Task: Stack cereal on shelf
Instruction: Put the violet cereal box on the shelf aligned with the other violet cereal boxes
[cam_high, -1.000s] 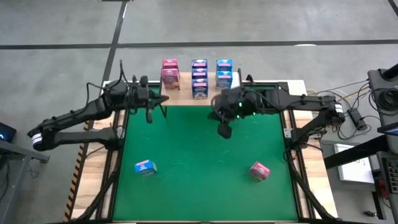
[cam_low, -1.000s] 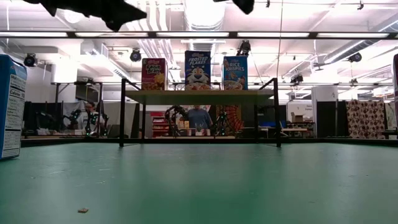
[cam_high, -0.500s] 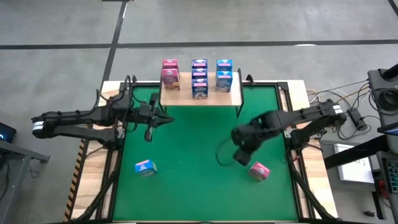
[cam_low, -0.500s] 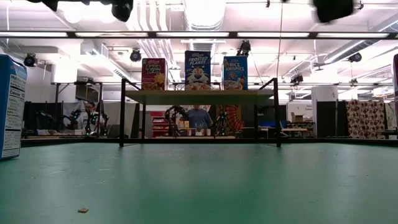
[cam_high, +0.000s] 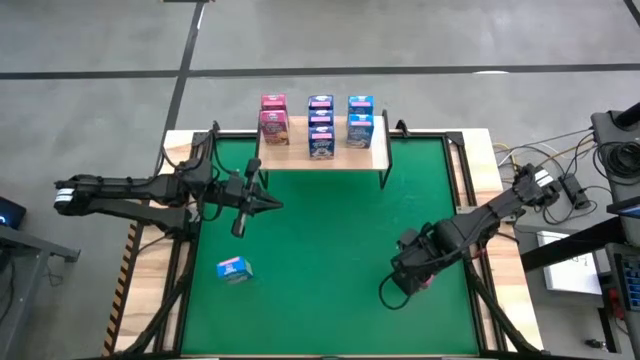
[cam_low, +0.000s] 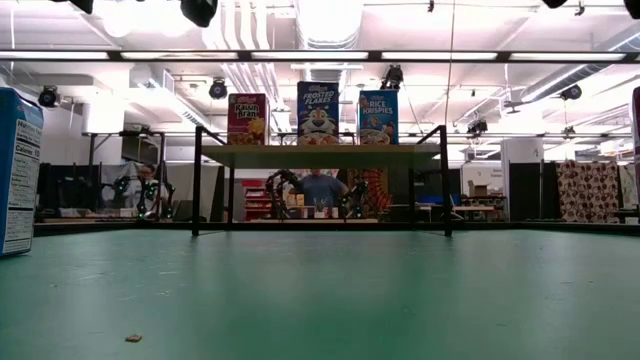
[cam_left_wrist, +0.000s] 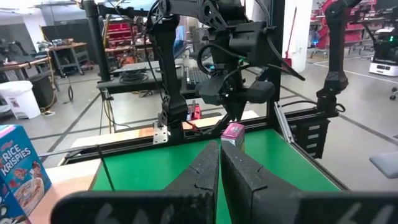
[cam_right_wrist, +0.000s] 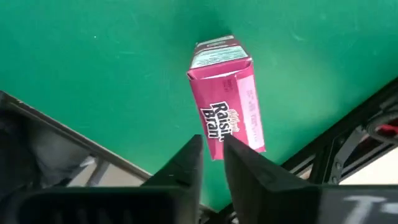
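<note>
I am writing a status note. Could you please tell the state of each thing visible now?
Left gripper: shut, empty, above the mat.
Right gripper: slightly open, over the pink box.
Pink box: lying on the mat, not gripped.
Blue box: on the mat.
Shelf: carrying seven boxes.

Beyond the green mat we see a seated person.
</note>
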